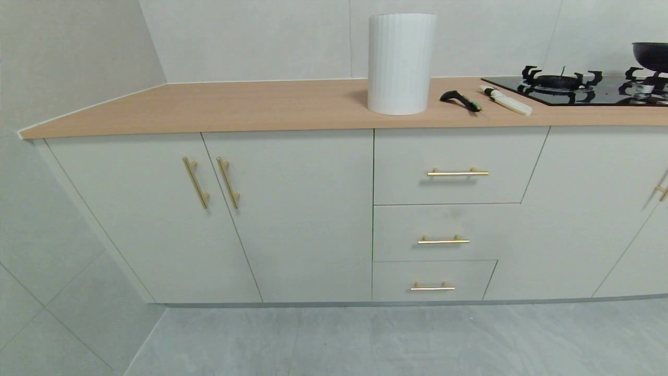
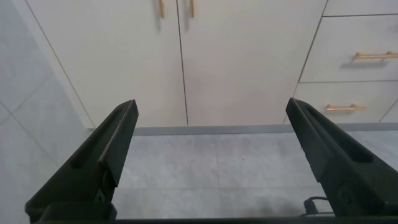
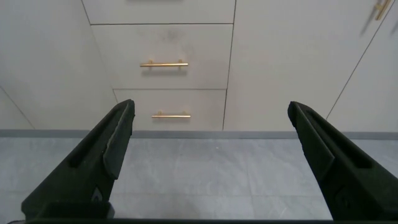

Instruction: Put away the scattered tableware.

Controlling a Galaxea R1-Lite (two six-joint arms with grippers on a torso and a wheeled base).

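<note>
On the wooden countertop (image 1: 235, 107) lie a black-handled utensil with a green tip (image 1: 460, 99) and a cream-coloured knife-like utensil (image 1: 505, 100), side by side right of a tall white ribbed cylinder (image 1: 401, 62). My left gripper (image 2: 211, 112) hangs low, open and empty, facing the cabinet doors (image 2: 180, 56) and the floor. My right gripper (image 3: 211, 112) is also open and empty, low in front of the drawers (image 3: 165, 59).
A black gas hob (image 1: 579, 86) with a dark pan (image 1: 651, 55) sits at the counter's right end. Below are two doors with gold handles (image 1: 211, 183) and three drawers (image 1: 449, 172). A grey tiled wall (image 1: 68, 52) closes the left side; grey floor (image 1: 365, 339) lies in front.
</note>
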